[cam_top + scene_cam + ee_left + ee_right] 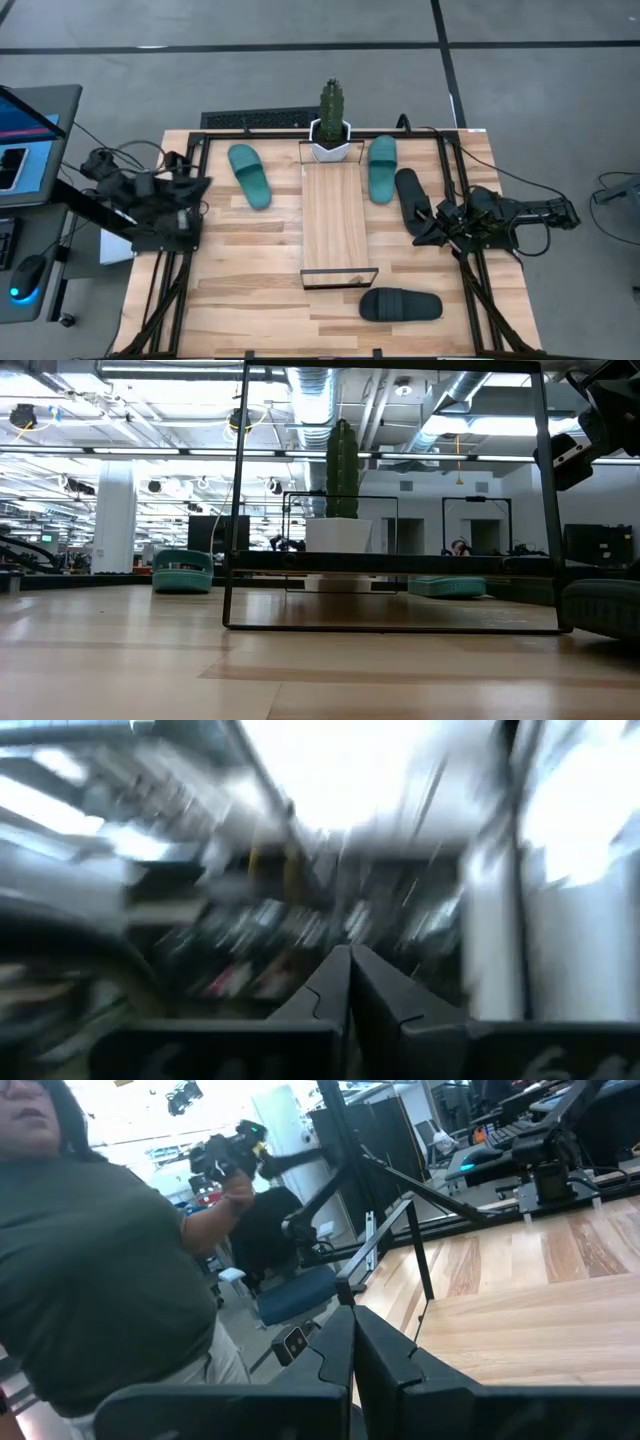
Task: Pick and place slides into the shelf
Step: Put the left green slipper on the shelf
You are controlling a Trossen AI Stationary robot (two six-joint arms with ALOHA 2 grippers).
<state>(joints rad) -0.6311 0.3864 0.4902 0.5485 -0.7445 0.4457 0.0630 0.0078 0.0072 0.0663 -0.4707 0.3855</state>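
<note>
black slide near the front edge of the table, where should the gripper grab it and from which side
Judging by the high view, the black slide lies flat, sole down, lengthwise across the table just in front of the shelf. The wide strap over its middle looks like the best grip. Come straight down from above with the right gripper, the nearer arm, one finger under the strap and one on top.

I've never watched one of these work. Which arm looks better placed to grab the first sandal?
Probably the right. Its gripper, fingers shut, sits beside a black slide, with a teal slide close by. The left gripper, also shut, is still moving, higher above the table.
</note>
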